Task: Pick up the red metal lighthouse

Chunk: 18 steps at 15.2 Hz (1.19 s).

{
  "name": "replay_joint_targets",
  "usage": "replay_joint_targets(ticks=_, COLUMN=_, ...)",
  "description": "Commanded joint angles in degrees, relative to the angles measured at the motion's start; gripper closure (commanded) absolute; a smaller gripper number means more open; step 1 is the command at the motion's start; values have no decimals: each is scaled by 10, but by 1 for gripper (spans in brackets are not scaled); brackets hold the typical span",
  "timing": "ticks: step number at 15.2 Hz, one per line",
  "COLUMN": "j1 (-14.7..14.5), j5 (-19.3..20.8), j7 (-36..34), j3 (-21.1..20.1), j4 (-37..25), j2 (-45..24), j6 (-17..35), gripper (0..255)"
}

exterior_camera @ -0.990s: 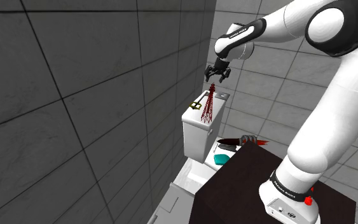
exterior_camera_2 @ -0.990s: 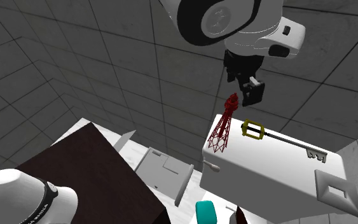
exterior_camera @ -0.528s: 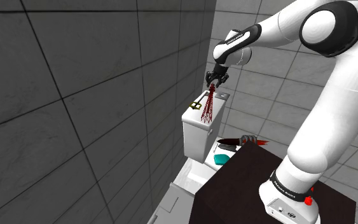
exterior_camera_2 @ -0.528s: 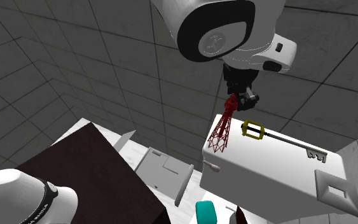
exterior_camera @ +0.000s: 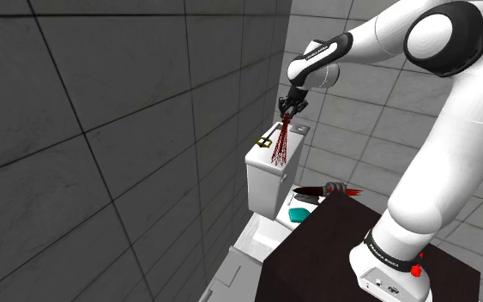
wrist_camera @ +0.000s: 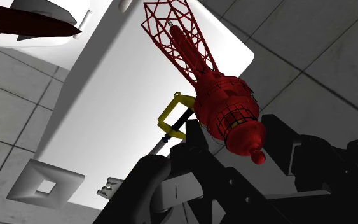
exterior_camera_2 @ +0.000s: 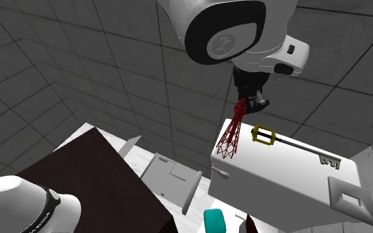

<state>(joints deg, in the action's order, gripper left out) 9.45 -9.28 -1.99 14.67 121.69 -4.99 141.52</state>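
Red wire-lattice lighthouse [exterior_camera_2: 231, 137]: stood on white cistern lid [exterior_camera_2: 287, 171], long axis rising from lid; lantern top is clasped by black two-finger hand [exterior_camera_2: 245, 106], closed upon it.

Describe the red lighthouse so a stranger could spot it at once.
Find the white toilet tank against the grey tiled wall. On its lid, beside a flat yellow-handled key, stands a wire-lattice lighthouse: the only red, standing thing there.
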Motion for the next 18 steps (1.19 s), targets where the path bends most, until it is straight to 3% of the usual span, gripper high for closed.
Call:
replay_joint_targets(ticks=1, j1=0, j5=0, j7=-1, j3=0, j4=1, j2=0, j6=0, gripper=255)
replay_joint_targets(ticks=18, j1=-2, j5=32, j7=-29, j3=2, j4=-64, j2=47, j6=-110, gripper=255)
